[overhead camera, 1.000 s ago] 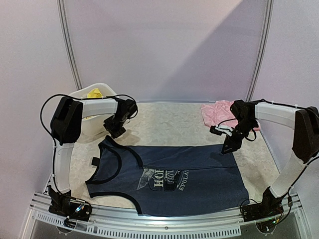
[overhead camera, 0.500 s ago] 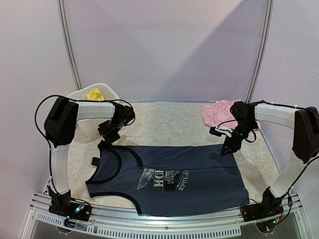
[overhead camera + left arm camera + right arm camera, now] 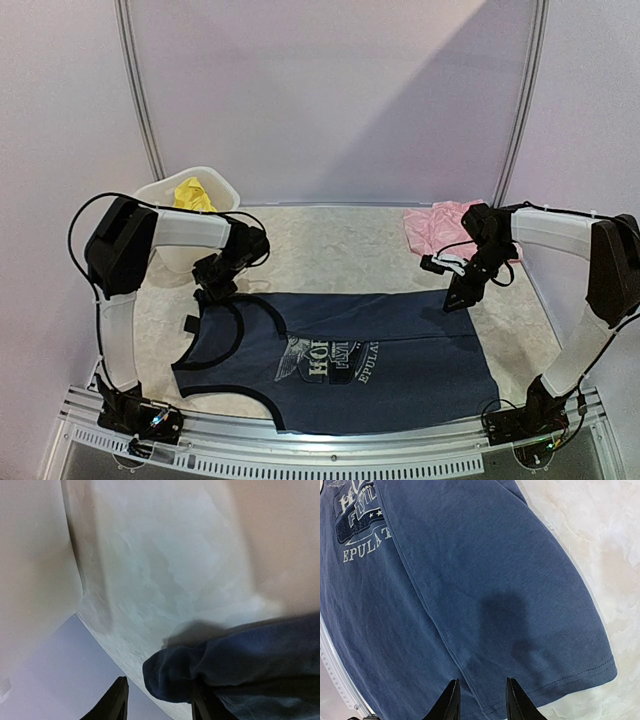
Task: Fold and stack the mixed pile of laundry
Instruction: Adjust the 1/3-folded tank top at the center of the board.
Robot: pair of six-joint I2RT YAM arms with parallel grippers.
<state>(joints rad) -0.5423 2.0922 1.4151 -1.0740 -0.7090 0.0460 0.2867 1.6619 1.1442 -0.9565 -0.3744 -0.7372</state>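
1. My left pincer (image 3: 159,689) stood released, jaws apart at the strap end of the navy top (image 3: 380,350), likely to pinch it for folding.
2. My right pincer (image 3: 481,684) hung released just above the top's far hem corner.
3. Both arms reached inward, wrists tipped down.
4. The top lay flat on the desk (image 3: 340,245); the pink piece (image 3: 440,225) sat far right.

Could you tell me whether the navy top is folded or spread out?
Partly folded: the navy tank top lies on the table with its far side folded over, print facing up, neckline and hem visible.
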